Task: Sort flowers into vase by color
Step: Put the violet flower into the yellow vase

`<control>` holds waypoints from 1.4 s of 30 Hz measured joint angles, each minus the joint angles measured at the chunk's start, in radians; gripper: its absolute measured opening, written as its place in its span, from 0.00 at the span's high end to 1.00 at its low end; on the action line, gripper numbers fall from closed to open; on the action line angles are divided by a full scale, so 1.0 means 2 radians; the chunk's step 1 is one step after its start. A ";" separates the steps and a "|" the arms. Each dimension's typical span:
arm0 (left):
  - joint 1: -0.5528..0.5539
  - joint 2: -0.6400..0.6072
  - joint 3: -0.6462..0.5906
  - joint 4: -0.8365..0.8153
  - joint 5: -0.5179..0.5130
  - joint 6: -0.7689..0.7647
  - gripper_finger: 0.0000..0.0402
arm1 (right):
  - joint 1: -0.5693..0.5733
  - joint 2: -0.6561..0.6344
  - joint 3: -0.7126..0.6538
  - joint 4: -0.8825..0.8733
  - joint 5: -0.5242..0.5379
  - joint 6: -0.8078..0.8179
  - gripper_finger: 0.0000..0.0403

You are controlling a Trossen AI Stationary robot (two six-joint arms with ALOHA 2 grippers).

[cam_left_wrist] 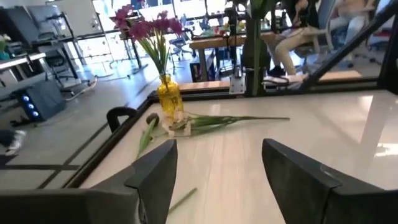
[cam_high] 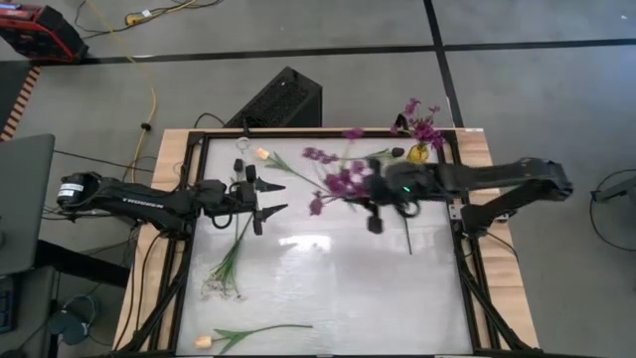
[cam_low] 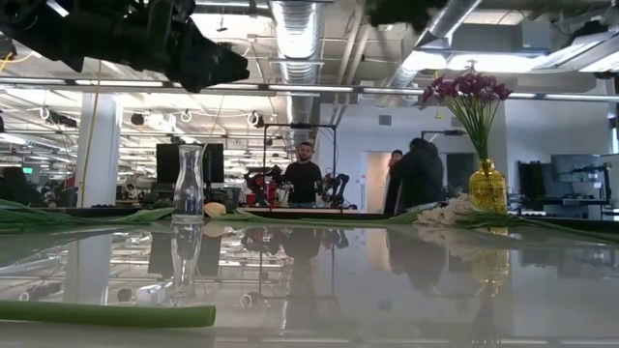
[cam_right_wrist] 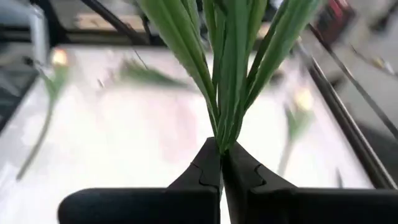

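My right gripper hangs over the table's far middle, shut on a purple flower sprig. The sprig's green leaves fan out past the fingertips. My left gripper is open at the left middle and holds nothing; its two fingers point toward the table's right. A yellow vase with purple flowers stands at the far right corner. A clear glass vase stands at the far left. A white sprig and a peach tulip lie flat on the table. My right gripper pinches the sprig's bunched green leaves and stem between its two fingertips. The leaves run on beyond the tips. The sprig is lifted clear of the table, with its blossoms toward the table's left.
Another peach tulip lies near the clear vase, its stem pointing right. A green sprig lies by the yellow vase. A black frame rims the tabletop. Several people stand in the room beyond the table.
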 joint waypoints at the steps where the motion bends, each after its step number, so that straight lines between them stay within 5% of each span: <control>1: 0.000 0.000 0.000 -0.002 0.000 0.004 0.44 | 0.015 -0.019 -0.012 -0.015 0.025 0.021 0.93; 10: 0.000 0.001 0.000 -0.007 0.000 0.022 0.44 | 0.142 -0.179 -0.136 -0.115 0.332 0.246 0.93; 13: 0.000 0.001 0.000 -0.007 0.000 0.021 0.44 | 0.152 -0.208 -0.143 -0.209 0.392 0.339 0.93; 19: 0.000 0.001 0.000 -0.025 -0.001 0.012 0.44 | 0.138 -0.241 -0.144 -0.339 0.416 0.465 0.93; 29: 0.000 0.001 0.000 -0.024 -0.005 0.007 0.44 | 0.077 -0.282 -0.099 -0.496 0.425 0.524 0.93; 42: 0.000 0.001 0.000 -0.002 -0.005 0.010 0.44 | -0.066 -0.322 -0.088 -0.487 0.578 0.497 0.93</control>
